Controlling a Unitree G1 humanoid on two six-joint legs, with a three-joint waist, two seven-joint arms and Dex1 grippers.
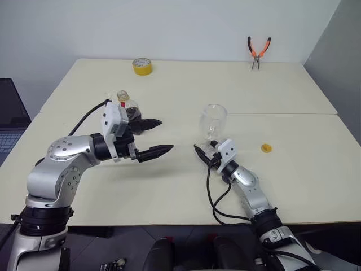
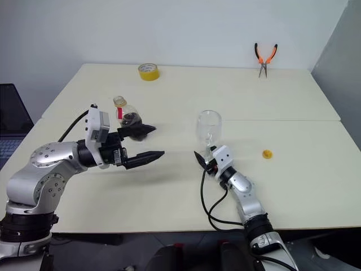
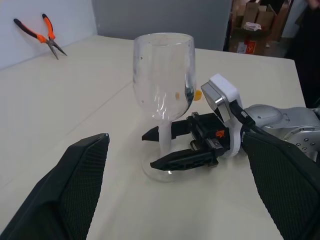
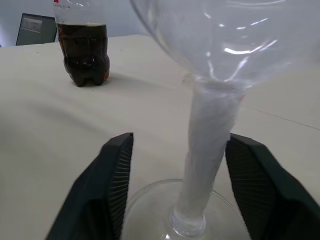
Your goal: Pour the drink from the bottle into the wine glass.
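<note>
While raised level, left claw (image 1: 158,136) gapes | right claw (image 4: 175,185) open astride wine glass (image 4: 210,125) stem, apparently untouching

The wine glass (image 1: 212,123) stands upright on the surface (image 1: 293,169), near its middle. The right hand (image 1: 204,156) sits low at the near side of the glass, with one finger on each side of the stem, apart from it. To the left of the glass stands the bottle (image 1: 126,107), well apart from it, with the drink (image 4: 84,55) in its lower part. The left hand (image 1: 159,135) hangs above the surface just before the bottle, its fingers spread and pointing toward the glass. A bottle cap (image 1: 266,148) lies to the right of the glass. Far behind, a tape roll (image 1: 142,66) lies at the back left and pliers (image 1: 258,52) at the back right.
</note>
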